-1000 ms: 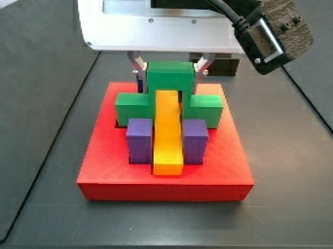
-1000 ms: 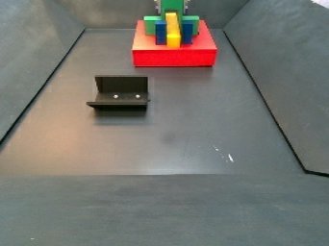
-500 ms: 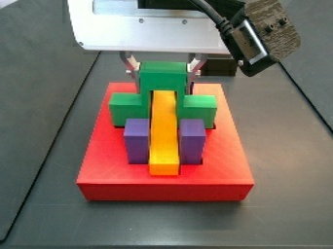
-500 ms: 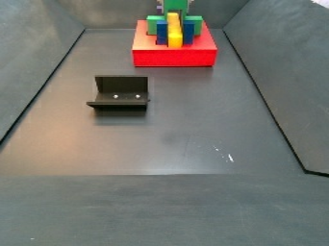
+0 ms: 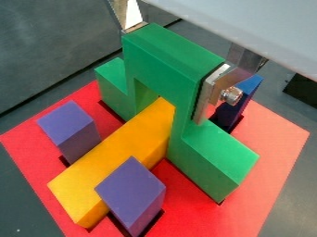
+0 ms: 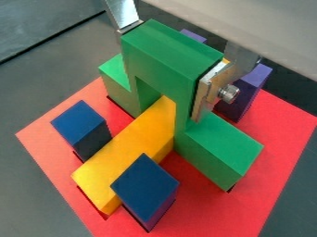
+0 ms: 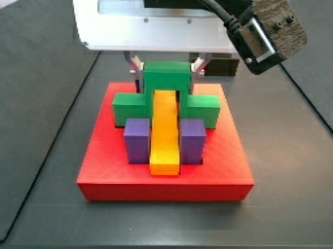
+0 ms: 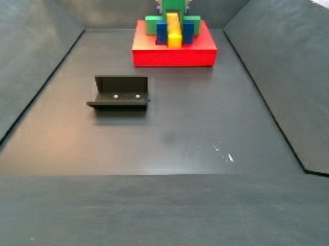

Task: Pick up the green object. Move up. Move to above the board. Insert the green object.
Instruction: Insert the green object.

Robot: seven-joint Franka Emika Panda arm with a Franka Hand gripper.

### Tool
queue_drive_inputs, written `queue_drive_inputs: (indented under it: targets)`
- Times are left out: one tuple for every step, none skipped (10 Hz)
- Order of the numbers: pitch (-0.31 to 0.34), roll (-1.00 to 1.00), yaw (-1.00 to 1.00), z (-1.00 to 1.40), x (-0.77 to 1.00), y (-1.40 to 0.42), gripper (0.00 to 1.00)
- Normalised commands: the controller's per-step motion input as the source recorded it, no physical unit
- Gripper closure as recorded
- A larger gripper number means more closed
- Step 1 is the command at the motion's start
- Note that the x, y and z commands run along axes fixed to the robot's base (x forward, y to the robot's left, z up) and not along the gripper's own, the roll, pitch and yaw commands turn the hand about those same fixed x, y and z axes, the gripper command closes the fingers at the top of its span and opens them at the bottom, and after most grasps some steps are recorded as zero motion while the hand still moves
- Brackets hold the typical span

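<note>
Gripper (image 7: 166,68): over the board's (image 7: 117,175) far side, jaws clamped on the green object (image 7: 166,89).
Green object: same height as before, straddling the yellow bar (image 7: 164,131).

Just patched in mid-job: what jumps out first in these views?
The green object straddles the long yellow bar on the red board at the floor's far end. The pincer clamps its centre cube. Purple blocks flank the bar; the dark fixture stands alone mid-floor.
</note>
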Motion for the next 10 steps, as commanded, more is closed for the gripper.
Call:
queue_drive_inputs:
  targets:
    - [-0.107,0.11,0.02,-0.38,0.07,0.0,1.0]
    - [-0.106,0.12,0.01,-0.39,0.01,0.0,1.0]
    - [-0.123,0.12,0.02,-0.44,0.0,0.0,1.0]
    - [-0.079,0.04,0.25,-0.26,0.0,0.01,1.0]
    - [-0.067,0.03,0.35,-0.19,0.0,0.0,1.0]
    - [-0.04,0.08,0.22,-0.22,0.01,0.0,1.0]
    - [-0.033,0.11,0.19,-0.24,0.0,-0.02,1.0]
    - [-0.067,0.1,0.1,-0.32,0.0,-0.14,1.0]
    - [-0.101,0.06,0.0,-0.37,0.05,-0.14,1.0]
    - [-0.091,0.06,-0.01,-0.45,0.18,-0.09,1.0]
